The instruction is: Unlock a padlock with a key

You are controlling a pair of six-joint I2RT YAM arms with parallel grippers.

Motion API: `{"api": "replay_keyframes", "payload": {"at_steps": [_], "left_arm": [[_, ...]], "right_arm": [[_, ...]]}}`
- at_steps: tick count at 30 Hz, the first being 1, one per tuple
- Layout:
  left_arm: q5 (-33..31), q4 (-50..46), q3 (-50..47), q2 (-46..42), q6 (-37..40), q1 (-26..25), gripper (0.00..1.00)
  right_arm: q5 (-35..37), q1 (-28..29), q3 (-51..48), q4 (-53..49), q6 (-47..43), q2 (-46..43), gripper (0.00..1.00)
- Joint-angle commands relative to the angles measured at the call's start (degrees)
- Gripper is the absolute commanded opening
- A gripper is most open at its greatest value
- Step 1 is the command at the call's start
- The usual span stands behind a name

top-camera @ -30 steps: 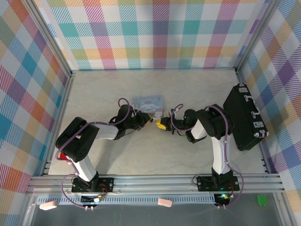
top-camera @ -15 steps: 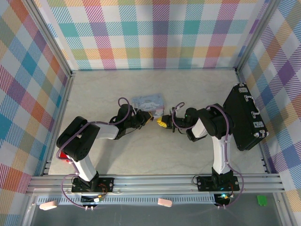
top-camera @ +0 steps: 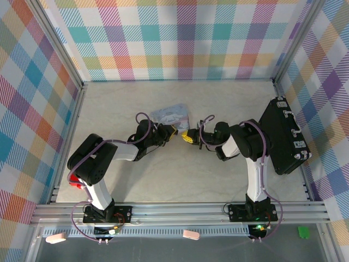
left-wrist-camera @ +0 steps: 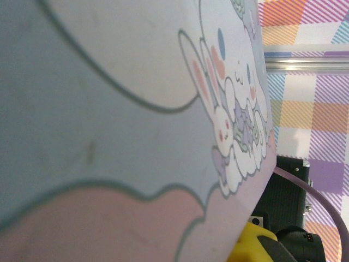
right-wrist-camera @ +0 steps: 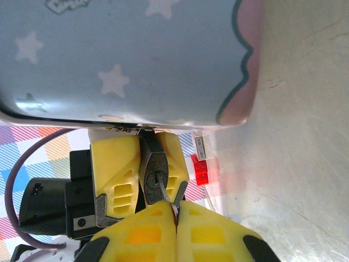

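Padlock: held off the table, over its middle, and pinched by the body between the yellow fingers of my left claw. That claw is closed almost fully because the lock is so small. The keyhole face is turned straight toward my right claw, which I take to be the reason for the hold: it braces the lock so it cannot swing when pushed. The right claw is clamped fully shut on the key, gripping it by the head end with the blade sticking out ahead. The tip sits at the keyhole, touching or just entering; I cannot tell how deep. The blade looks a little slanted against the slot, so it may need truing before it seats. The tin sits just behind the lock, toward the far edge, with its rim right above my left fingers. The lock likely hangs from the tin's clasp, but the loop itself is hidden. From above, both claws meet nose to nose. Turning is not yet done.
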Motion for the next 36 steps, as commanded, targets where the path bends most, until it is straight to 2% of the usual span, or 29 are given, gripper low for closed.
{"api": "replay_keyframes", "payload": {"at_steps": [1, 9, 22, 36], "left_arm": [[11.45, 10.33, 3.14, -0.36, -1.90, -3.62, 0.00], [13.96, 11.28, 3.75, 0.11, -1.49, -3.62, 0.00], [13.48, 11.86, 6.34, 1.95, -2.52, -5.36, 0.00], [19.21, -6.35, 9.46, 2.78, 8.21, -6.95, 0.00]], "right_arm": [[0.80, 1.23, 3.21, 0.09, 2.21, -1.01, 0.00], [-1.63, -1.37, 4.67, 0.09, 5.11, -0.12, 0.00], [-1.05, 1.76, 6.11, 0.09, 4.22, -1.06, 0.00], [-1.72, 1.49, 6.76, 0.01, 2.67, -1.36, 0.00]]}}
